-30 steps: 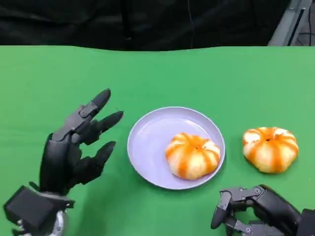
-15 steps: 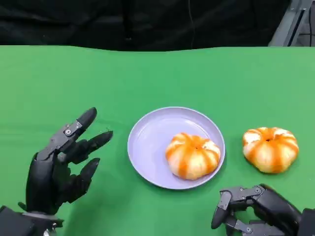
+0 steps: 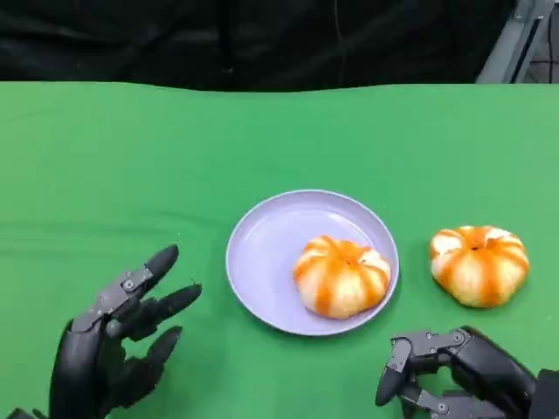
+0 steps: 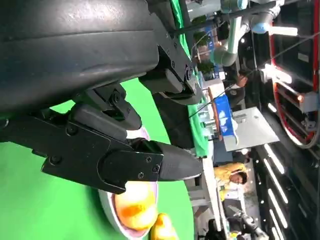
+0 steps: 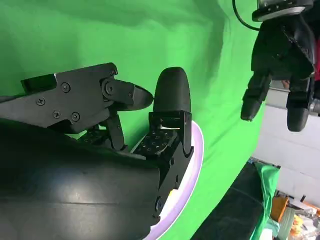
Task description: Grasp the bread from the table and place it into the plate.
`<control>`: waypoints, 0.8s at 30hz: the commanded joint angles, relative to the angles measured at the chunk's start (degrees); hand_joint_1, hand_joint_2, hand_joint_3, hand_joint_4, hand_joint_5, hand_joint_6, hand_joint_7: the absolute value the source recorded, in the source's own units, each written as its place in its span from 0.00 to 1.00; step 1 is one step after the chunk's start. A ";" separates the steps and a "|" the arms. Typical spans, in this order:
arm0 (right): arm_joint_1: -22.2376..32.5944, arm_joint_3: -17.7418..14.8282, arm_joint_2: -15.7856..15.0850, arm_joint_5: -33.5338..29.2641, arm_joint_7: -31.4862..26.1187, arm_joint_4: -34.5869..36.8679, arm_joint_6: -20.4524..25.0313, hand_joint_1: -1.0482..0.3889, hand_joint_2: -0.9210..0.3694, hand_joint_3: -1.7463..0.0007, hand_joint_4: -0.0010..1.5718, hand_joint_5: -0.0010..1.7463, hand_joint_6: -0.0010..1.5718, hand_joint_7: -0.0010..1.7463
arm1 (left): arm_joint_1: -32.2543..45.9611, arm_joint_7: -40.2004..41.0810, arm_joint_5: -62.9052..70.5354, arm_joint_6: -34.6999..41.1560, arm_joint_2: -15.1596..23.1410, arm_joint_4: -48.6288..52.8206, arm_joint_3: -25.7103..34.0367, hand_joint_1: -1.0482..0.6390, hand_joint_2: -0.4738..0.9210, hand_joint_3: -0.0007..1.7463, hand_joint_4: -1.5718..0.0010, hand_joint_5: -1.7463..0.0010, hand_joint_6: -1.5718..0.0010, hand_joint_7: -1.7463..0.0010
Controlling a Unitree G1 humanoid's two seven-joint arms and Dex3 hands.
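Head view: one bread (image 3: 341, 277) on plate (image 3: 262, 253), other bread (image 3: 479, 264) beside.

Our left hand (image 3: 112, 353) sits at the near left, palm turned toward the right, its black fingers (image 3: 148, 266) spread apart and reaching far and to the right, holding nothing. Our right hand (image 3: 454, 377) lies low at the near right edge, its fingers (image 3: 400, 371) curled inward toward the left, nothing between them. In the right wrist view our left hand (image 5: 280, 60) hangs with its fingers apart above the green surface.
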 commanded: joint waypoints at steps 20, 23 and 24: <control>-0.28 -0.82 -0.93 0.90 0.07 -0.24 0.34 0.68 0.01 0.72 0.45 0.90 0.50 0.62 | 0.17 -11.44 -10.61 16.86 -1.58 -0.58 5.10 0.66 1.00 0.13 0.40 0.98 0.48 0.97; -0.26 -0.83 -0.99 0.87 0.08 -0.23 0.13 0.68 0.01 0.72 0.45 0.90 0.50 0.62 | 0.11 -9.22 -7.95 15.30 -1.47 -0.29 5.29 0.64 1.00 0.15 0.35 0.96 0.46 0.97; -0.26 -0.85 -0.97 0.85 0.03 -0.14 0.01 0.68 0.01 0.72 0.45 0.90 0.50 0.62 | 0.10 -8.44 -7.00 14.70 -1.43 -0.21 5.33 0.63 1.00 0.15 0.32 0.95 0.43 0.96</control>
